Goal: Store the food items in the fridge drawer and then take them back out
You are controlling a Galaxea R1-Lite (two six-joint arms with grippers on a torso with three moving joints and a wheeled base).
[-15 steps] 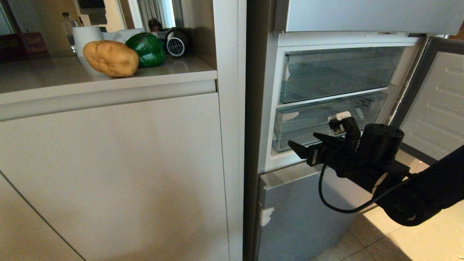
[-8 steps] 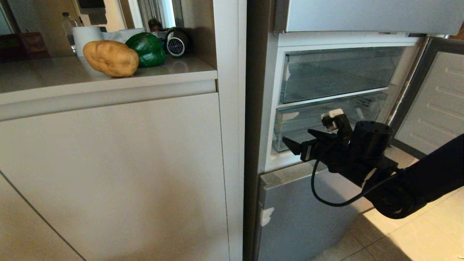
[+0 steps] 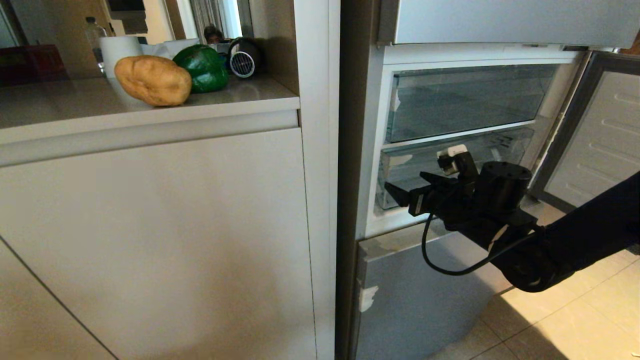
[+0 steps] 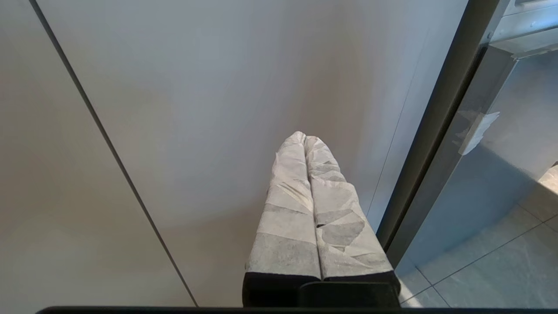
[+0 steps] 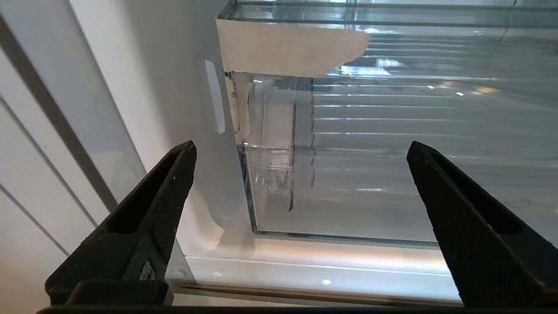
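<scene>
Clear plastic fridge drawer (image 3: pixel 450 165) sits pushed in; right gripper (image 3: pixel 412 189) hangs just in front of its lower left corner, fingers spread wide, nothing held. Potato (image 3: pixel 152 80) & green pepper (image 3: pixel 202 67) touch on the counter (image 3: pixel 150 107), well left of the drawer. Left gripper (image 4: pixel 305 141) closed near the cabinet front (image 4: pixel 196 87).

A home kitchen; a blue-grey fridge (image 3: pixel 425 295) stands open beside pale cabinet fronts (image 3: pixel 150 240); a potato (image 3: pixel 152 80) and green pepper (image 3: pixel 202 67) lie on the table (image 3: pixel 75 107) with a water bottle (image 3: pixel 94 37) behind; beige floor tiles (image 3: pixel 565 325) below.
</scene>
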